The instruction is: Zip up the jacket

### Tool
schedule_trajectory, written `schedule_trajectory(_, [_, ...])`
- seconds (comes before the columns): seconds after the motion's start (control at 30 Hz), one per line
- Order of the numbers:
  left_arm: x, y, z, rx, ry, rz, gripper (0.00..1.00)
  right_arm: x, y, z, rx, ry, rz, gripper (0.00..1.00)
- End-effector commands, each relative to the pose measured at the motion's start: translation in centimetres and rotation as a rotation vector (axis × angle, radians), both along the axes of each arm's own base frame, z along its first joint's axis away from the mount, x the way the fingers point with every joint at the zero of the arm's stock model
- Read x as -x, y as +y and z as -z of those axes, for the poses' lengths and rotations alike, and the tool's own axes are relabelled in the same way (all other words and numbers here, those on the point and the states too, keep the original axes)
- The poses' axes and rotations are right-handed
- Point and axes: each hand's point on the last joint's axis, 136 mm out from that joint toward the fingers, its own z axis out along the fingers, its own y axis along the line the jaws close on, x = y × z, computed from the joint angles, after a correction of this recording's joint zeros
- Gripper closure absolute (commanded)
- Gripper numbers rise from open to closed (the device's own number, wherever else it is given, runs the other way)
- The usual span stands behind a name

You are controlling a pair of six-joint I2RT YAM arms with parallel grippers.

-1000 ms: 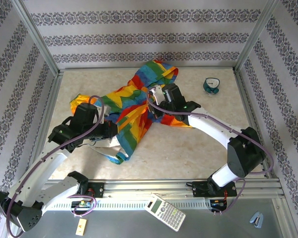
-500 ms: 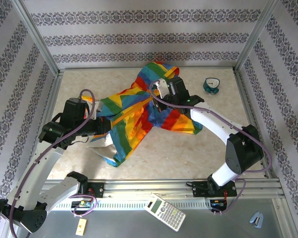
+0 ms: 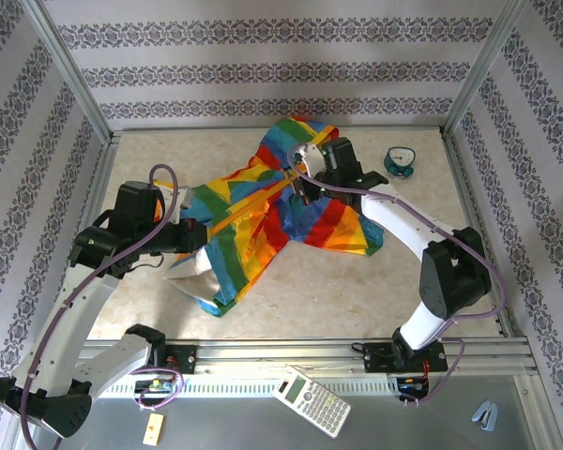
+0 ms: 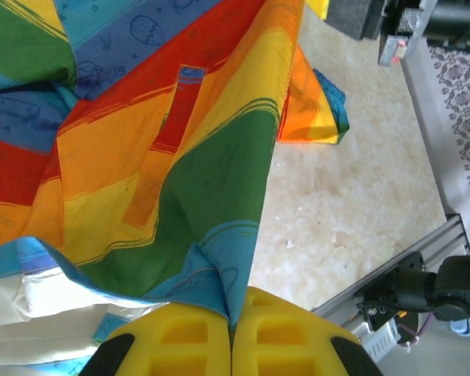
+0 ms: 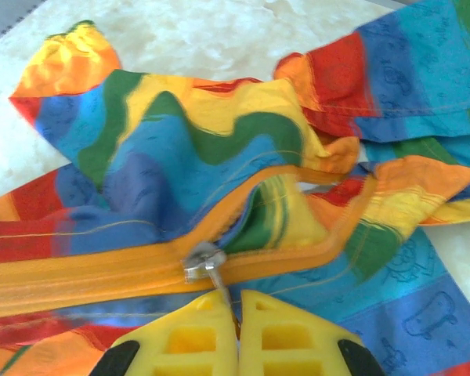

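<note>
A small, soft fabric jacket [image 3: 253, 220] in broad rainbow stripes lies rumpled across the middle of the pale marbled tabletop [image 3: 357, 291]. Its hood end points toward the far wall, and pale lining shows at its near-left corner.

The left gripper [image 4: 231, 313] is at the jacket's left edge. Its yellow fingers are pressed together on a fold of green and blue striped cloth, just beside the pale lining, and the fabric runs up and away from the pinch.

The right gripper [image 5: 236, 301] is at the jacket's upper middle, just below the hood. It is closed on the thin metal zipper pull [image 5: 219, 286]. The silver slider [image 5: 204, 261] sits just past the fingertips on the orange zipper tape [image 5: 78, 274]. On one side of the slider the tape runs as a single joined band, and on the other it splits into two edges.

A small teal object with a round white dial lies on the tabletop to the right of the jacket's hood, apart from the cloth.
</note>
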Motion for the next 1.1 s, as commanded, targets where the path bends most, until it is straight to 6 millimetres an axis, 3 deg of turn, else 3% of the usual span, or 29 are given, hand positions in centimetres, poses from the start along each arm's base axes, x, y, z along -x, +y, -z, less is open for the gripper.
schedule_trajectory(0.0, [3.5, 0.8, 0.3, -0.017, 0.074, 0.043, 1.00, -5.0, -7.4, 1.0, 0.126, -0.036, 0.257, 1.00])
schedule_trajectory(0.43, [6.1, 0.1, 0.0, 0.002, 0.087, 0.163, 1.00, -7.6, -8.2, 1.3, 0.122, -0.031, 0.266, 1.00])
schedule_trajectory(0.53, [6.6, -0.4, -0.5, 0.036, 0.064, 0.188, 1.00, -6.7, -5.7, 0.8, 0.043, -0.036, 0.130, 1.00])
schedule_trajectory(0.7, [5.6, -1.1, 0.7, 0.089, 0.086, 0.167, 1.00, -2.1, 1.0, 0.8, -0.023, -0.027, -0.191, 1.00])
schedule_trajectory(0.8, [5.1, -1.4, 1.0, 0.108, 0.090, 0.169, 1.00, -1.2, 2.4, 2.0, 0.000, 0.002, -0.211, 1.00])
schedule_trajectory(0.87, [5.1, -1.5, 1.1, 0.106, 0.091, 0.176, 1.00, -2.0, 1.8, 3.2, 0.034, 0.024, -0.153, 1.00])
schedule_trajectory(1.07, [6.9, -0.7, 1.2, 0.062, 0.108, 0.193, 1.00, -6.0, -2.8, 4.7, 0.090, 0.072, 0.108, 1.00])
